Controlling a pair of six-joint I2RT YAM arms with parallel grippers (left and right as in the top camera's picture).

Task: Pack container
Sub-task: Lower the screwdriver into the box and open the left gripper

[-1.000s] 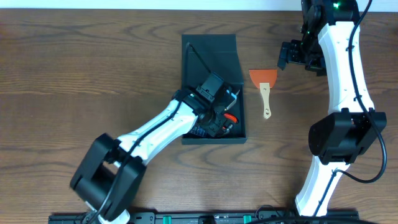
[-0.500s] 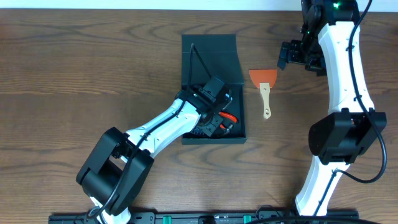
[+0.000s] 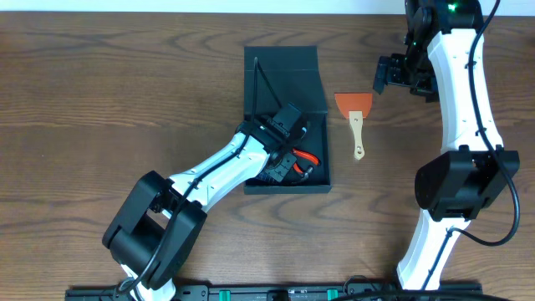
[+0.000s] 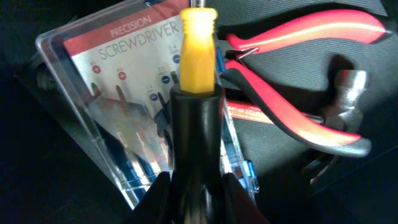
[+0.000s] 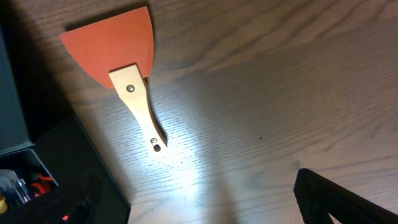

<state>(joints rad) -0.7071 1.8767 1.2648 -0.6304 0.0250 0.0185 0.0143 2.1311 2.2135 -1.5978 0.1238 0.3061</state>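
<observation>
The container (image 3: 284, 79) is a dark square box with its flap lid open at the far side. My left gripper (image 3: 287, 159) reaches into it. In the left wrist view it (image 4: 198, 190) is shut on a screwdriver (image 4: 198, 56) with a black and yellow handle, held over a clear precision screwdriver-bit case (image 4: 118, 87), red-handled pliers (image 4: 298, 81) and a hammer (image 4: 348, 93) that lie in the box. My right gripper (image 3: 391, 75) is open and empty, above the table next to an orange scraper (image 3: 354, 104). The scraper also shows in the right wrist view (image 5: 115, 50), as does the container's corner (image 5: 43, 155).
The scraper's wooden handle (image 3: 358, 138) points toward the front edge, just right of the container's right wall (image 3: 327, 142). Bare wooden table (image 3: 100, 100) lies left of the box.
My left arm has shifted slightly to the right over the box, its gripper staying inside with the screwdriver. The right arm and the scraper have not moved.
</observation>
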